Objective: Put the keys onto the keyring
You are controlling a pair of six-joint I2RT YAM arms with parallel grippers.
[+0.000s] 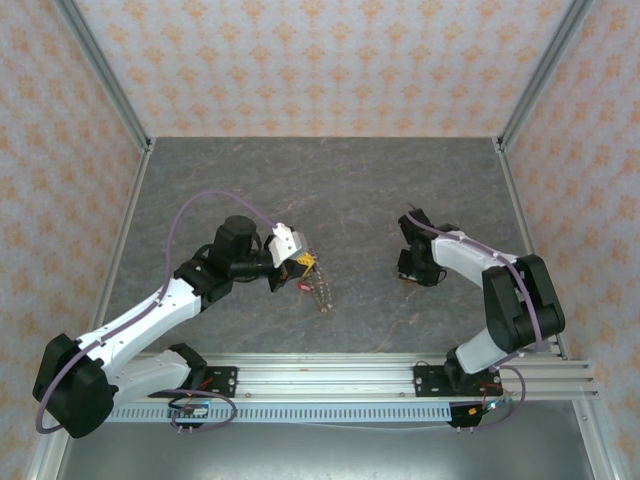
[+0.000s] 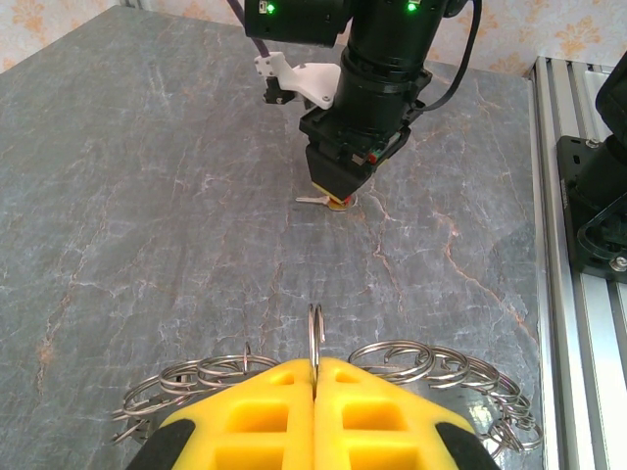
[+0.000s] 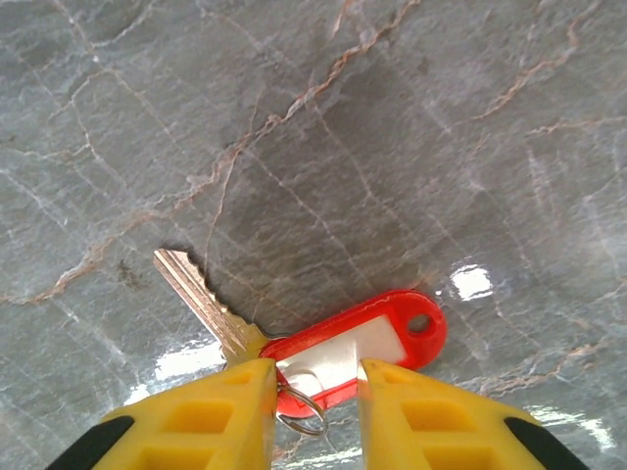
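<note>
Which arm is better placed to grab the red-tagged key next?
Right. The right hand straddles the key and its red tag, jaws apart; the left hand is shut on the keyring, away from it.

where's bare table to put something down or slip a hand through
Widest bare stretch: the far half of the table, beyond both grippers up to the far edge. A narrower bare lane lies between the left gripper and the right gripper. Crowded: the keyring at the left gripper, the red-tagged key between the right's fingers.

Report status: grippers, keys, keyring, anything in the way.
Left gripper shut on keyring. Right gripper open, straddling red-tagged key flat on table. No obstruction seen.
</note>
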